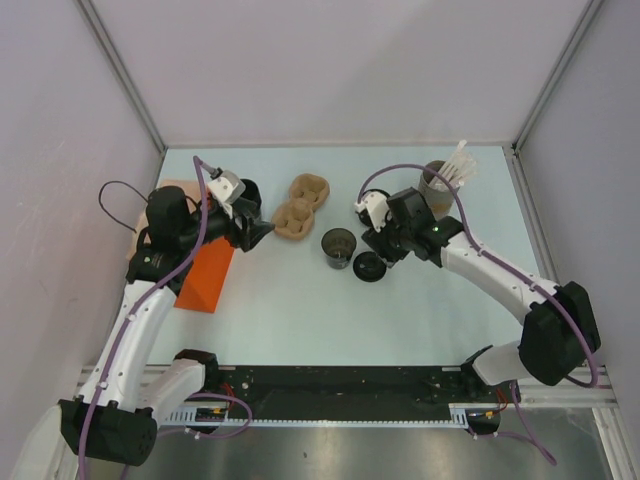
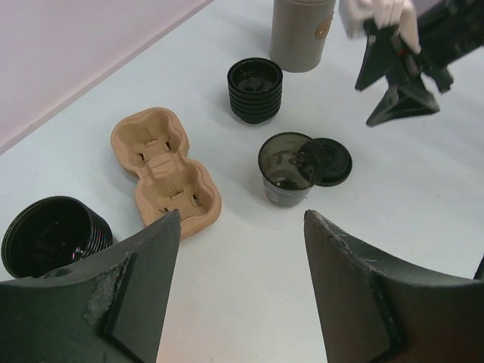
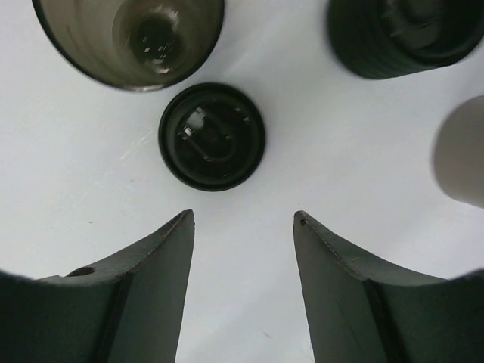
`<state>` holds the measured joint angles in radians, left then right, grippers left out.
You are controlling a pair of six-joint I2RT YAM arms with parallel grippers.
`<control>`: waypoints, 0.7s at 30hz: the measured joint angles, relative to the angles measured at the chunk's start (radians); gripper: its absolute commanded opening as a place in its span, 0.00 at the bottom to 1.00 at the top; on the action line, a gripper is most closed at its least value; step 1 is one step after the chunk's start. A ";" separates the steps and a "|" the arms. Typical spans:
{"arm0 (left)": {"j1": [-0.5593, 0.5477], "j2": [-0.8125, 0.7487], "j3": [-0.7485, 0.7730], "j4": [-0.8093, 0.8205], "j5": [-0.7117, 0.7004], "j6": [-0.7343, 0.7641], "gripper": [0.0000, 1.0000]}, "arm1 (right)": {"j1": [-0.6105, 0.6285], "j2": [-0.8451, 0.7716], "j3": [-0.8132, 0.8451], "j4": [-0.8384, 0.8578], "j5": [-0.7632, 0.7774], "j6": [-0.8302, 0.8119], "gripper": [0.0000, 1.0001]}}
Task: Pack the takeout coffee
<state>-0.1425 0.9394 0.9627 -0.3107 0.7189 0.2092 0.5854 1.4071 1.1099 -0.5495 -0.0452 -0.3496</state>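
Orange bag [image 1: 203, 278] lies at far L of table [image 1: 300, 310], partly under the L arm. L gripper [image 2: 242, 215]: jaws wide apart, nothing btwn them, hovering just short of the brown pulp carrier [image 2: 166, 170]. Mid-table stands the coffee cup [image 2: 286, 168], upright, its lid [image 2: 330, 160] off & lying flat right beside it. R gripper [image 3: 243, 219] hangs over the lid, jaws spread, holding nothing. Far R at the back: grey-brown cylinder [image 1: 437, 182] w/ white sticks.
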 measured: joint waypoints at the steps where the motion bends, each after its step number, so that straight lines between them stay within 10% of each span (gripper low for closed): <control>1: 0.000 0.000 -0.002 0.001 0.000 0.000 0.72 | 0.002 0.004 -0.034 0.025 -0.011 0.002 0.59; 21: 0.005 -0.002 -0.018 0.013 -0.001 0.000 0.72 | 0.063 0.129 -0.283 0.502 -0.073 0.051 0.57</control>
<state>-0.1371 0.9379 0.9443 -0.2974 0.7181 0.2096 0.6487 1.5360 0.8268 -0.0479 -0.1181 -0.2989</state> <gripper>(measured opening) 0.721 0.576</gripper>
